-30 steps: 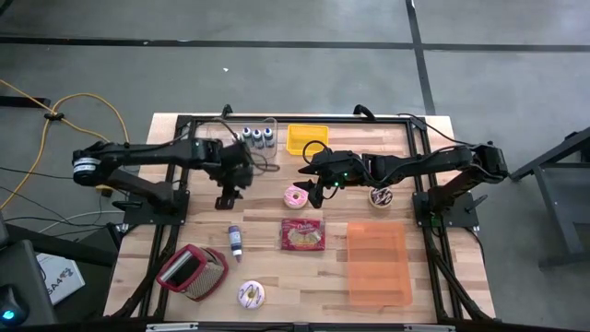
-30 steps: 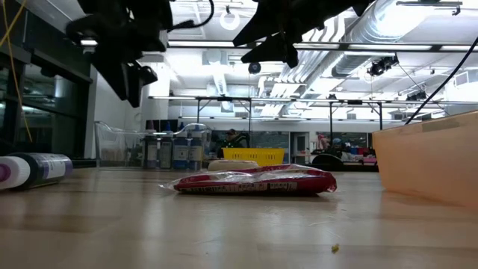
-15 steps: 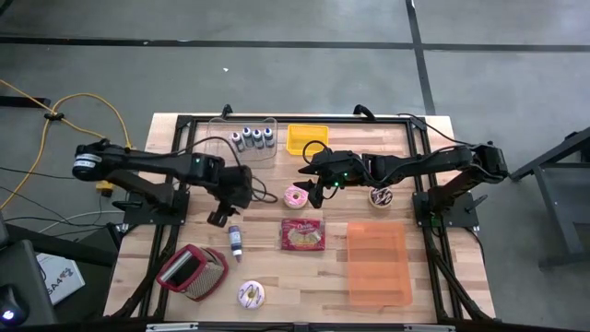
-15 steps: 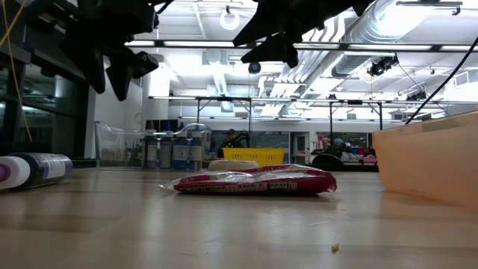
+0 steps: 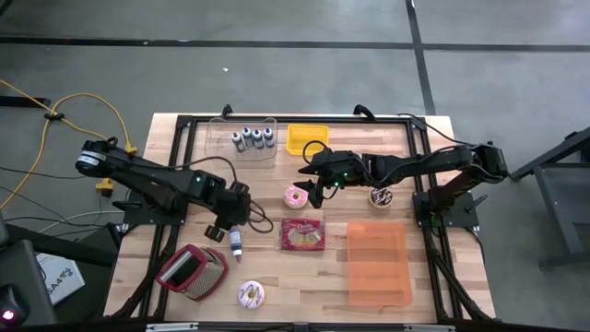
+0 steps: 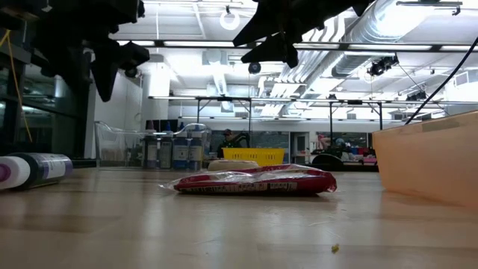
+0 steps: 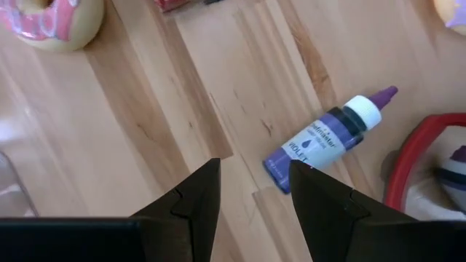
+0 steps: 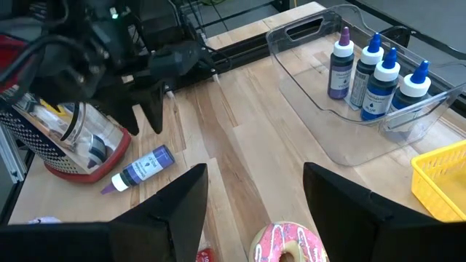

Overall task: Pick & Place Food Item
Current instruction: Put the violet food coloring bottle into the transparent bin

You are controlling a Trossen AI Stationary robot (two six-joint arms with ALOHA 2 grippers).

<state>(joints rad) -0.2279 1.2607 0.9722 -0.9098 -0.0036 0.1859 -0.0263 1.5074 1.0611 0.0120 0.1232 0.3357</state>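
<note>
Across the wooden counter [image 5: 175, 242]: pink donut [image 5: 296, 195] at centre under the right claw [image 5: 314, 187], fingers apart and empty; left claw [image 5: 218, 228], fingers apart, above the violet bottle [image 5: 236, 242]; open floor all round.

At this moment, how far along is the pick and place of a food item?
Nothing looks placed: the orange bin shows nothing inside, and the pink donut and red snack packet lie on the table. Nothing is held. The left gripper hangs open over the violet bottle; the right gripper hangs open beside the pink donut. Grasping, carrying and placing remain.
</note>
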